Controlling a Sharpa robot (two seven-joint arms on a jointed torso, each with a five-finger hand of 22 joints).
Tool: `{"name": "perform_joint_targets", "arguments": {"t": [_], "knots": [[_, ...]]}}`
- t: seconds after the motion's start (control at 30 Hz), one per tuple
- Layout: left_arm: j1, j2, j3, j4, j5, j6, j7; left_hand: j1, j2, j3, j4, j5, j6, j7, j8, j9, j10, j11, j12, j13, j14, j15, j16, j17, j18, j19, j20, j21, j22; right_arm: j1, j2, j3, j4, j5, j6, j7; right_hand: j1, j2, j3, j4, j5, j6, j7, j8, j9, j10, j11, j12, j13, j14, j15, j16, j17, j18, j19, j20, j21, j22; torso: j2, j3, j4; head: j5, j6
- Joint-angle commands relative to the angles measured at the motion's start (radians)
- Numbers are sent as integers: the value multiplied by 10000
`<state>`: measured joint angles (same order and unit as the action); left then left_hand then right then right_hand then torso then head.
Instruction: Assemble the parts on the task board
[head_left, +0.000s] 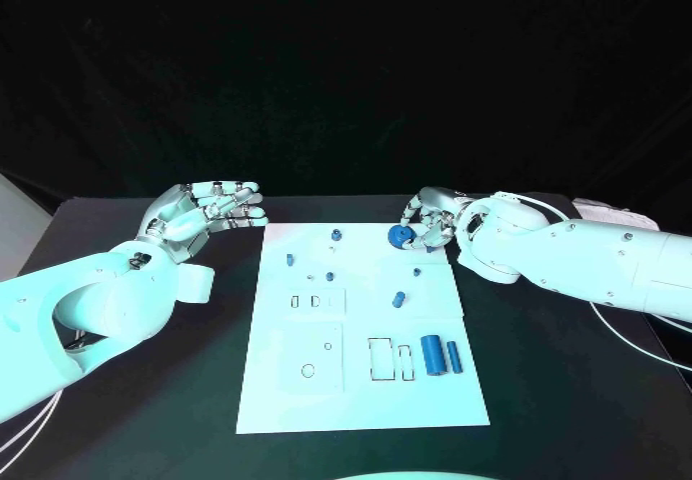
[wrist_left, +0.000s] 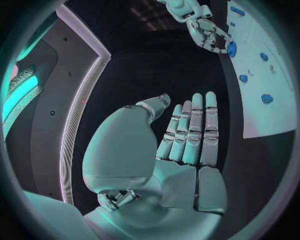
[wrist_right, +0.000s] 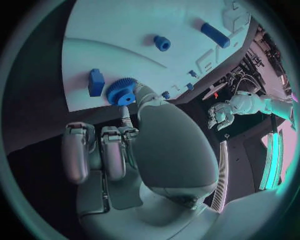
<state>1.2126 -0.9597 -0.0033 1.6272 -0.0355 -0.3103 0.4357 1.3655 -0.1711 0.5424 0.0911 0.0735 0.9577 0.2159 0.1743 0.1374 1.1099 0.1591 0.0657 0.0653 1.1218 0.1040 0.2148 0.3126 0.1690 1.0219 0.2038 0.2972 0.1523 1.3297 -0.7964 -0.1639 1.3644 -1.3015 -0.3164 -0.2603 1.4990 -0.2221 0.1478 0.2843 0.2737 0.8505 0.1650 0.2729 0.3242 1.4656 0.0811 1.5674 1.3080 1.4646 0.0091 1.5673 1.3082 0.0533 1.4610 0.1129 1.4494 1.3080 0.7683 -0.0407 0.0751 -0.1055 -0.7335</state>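
1. We see the black worktop (head_left: 173, 400) carrying the white task board (head_left: 361, 395) in its middle, between our two arms.
2. Our right hand (head_left: 433, 222) sits at the board's far right corner and pinches a blue gear (head_left: 398, 235) between thumb and fingers, the other fingers curled in; in the right wrist view the gear (wrist_right: 122, 92) is touching or just above the board's edge, and we cannot tell which.
3. Our left hand (head_left: 209, 212) hangs beside the board's far left corner, off the plate, holding nothing; its fingers (wrist_left: 197, 131) lie straight and close together.
4. Two blue cylinders (head_left: 440, 356) lie loose side by side at the near right, beside an outlined slot.
5. Small blue parts (head_left: 398, 297) dot the far half of the board; whether they are seated is too small to tell.
6. We judge the assembly early: the gear is not yet placed, the cylinders lie untouched, and several recesses look unfilled.
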Motion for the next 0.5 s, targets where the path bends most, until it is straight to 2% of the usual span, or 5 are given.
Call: {"name": "perform_joint_targets", "arguments": {"t": [0.03, 0.2, 0.3, 0.5], "knots": [[18, 10, 7, -7, 29, 197, 6, -100, -22, 29, -38, -52, -81, 18, -43, 12, -82, -4, -38, -11, -34, -3, -32, 13, 102, -67, -26, 58, 12, -13, 22, 2, -69, 37, 165, -122, -8, 124, 59, 16, 47, 65, 44, 38, 17, 1052, 64, 34, 2628, 1062, 52, 35, 2626, -190, 348, 33, 36, 1351, -1, 4, -1, -10, 3], [18, 6, 7, -33, 25, 220, -30, -100, -22, 29, -38, -52, -81, 18, -43, 12, -82, -4, -38, -11, -34, -3, -32, 13, 102, -67, -26, 58, 12, -50, 88, 2, -194, 80, 72, -97, -4, 137, 75, 16, 72, 82, 45, 51, 16, 1052, 66, 34, 2628, 1062, 55, 35, 2626, -191, 350, 36, 41, 1357, -4, 12, -28, 4, 2], [18, 10, 7, -41, 20, 237, -48, -100, -22, 29, -38, -52, -81, 18, -43, 12, -82, -4, -38, -11, -34, -3, -32, 13, 102, -67, -26, 58, 12, -69, 115, 2, -235, 90, -14, -78, 1, 155, 97, 18, 108, 94, 46, 62, 14, 1052, 69, 34, 2628, 1062, 56, 35, 2626, -190, 347, 40, 39, 1357, -4, 5, -3, -25, -12], [18, 12, 7, -83, 13, 258, -90, -108, -25, 31, -45, -52, -91, 27, -48, 12, -94, 2, -37, -11, -38, 1, -34, 25, 101, -74, -25, 65, 17, -83, 146, 2, -255, 112, -262, -34, -25, 189, 133, 33, 169, 122, 47, 84, 9, 1052, 69, 34, 2628, 1062, 60, 35, 2626, -204, 377, 45, 92, 1416, -11, 12, 1, -24, -8]]}}
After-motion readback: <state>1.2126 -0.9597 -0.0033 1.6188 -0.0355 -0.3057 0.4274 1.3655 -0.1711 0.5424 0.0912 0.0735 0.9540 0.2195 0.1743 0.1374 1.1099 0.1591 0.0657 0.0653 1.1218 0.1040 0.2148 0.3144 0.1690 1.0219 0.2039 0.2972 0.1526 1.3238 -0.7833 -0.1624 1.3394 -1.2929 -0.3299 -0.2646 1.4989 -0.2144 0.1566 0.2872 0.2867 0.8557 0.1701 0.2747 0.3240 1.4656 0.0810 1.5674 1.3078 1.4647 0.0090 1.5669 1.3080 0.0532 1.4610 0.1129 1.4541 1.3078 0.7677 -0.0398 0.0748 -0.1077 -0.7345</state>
